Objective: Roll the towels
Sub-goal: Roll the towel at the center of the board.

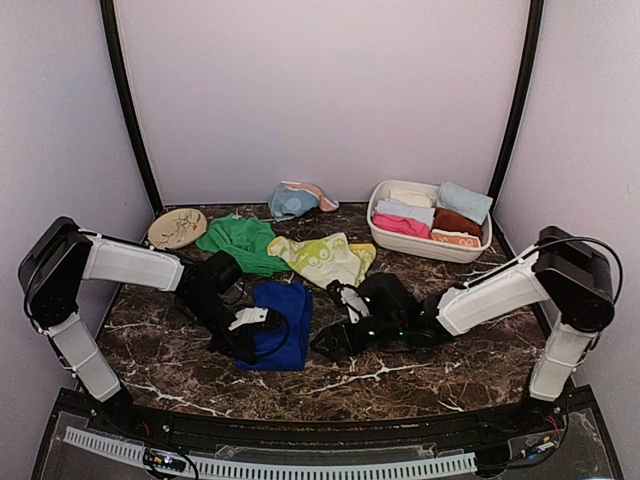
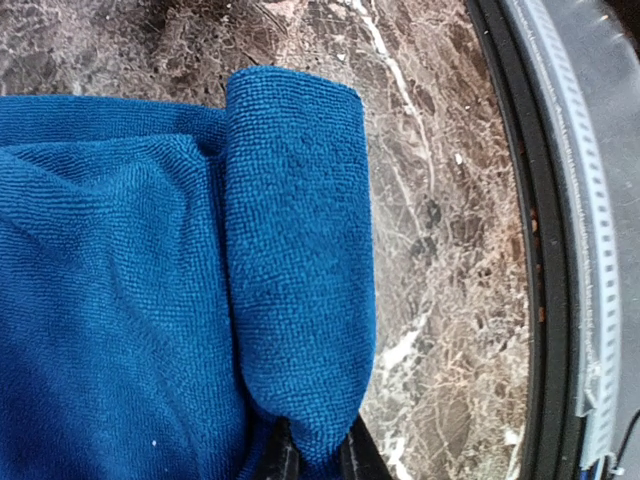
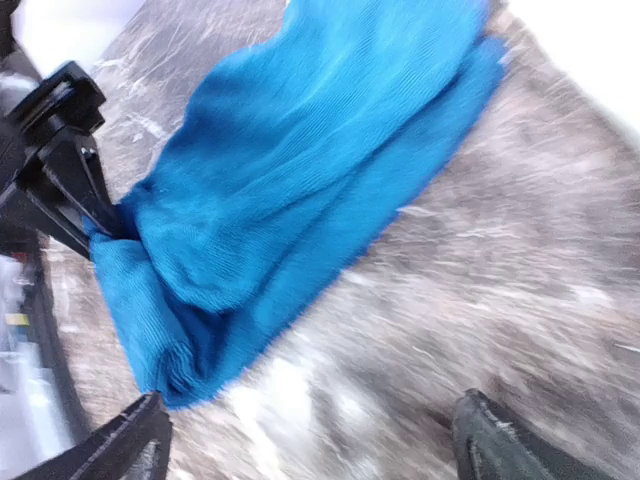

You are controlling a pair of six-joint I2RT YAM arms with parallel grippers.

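"Where is the blue towel lying?"

"It is lying on the table, near the front, between the two arms. One edge is curling over into a fat fold."

"What is the left gripper doing?"

"It is pinching that fold at one end. Its fingers are pressing the cloth from both sides."

"And the right gripper?"

"It is hanging low just beside the blue towel. Its fingers are standing wide apart and are holding nothing."

"Are more towels lying around?"

"Yes. A green towel and a yellow-green towel are lying side by side behind the blue one, both a bit crumpled. A light blue towel is sitting in a bunch by the back wall."

"What is sitting in the white basin?"

"Rolled towels are lying packed inside it, at the back right. A round disc is lying at the back left, next to the green towel."
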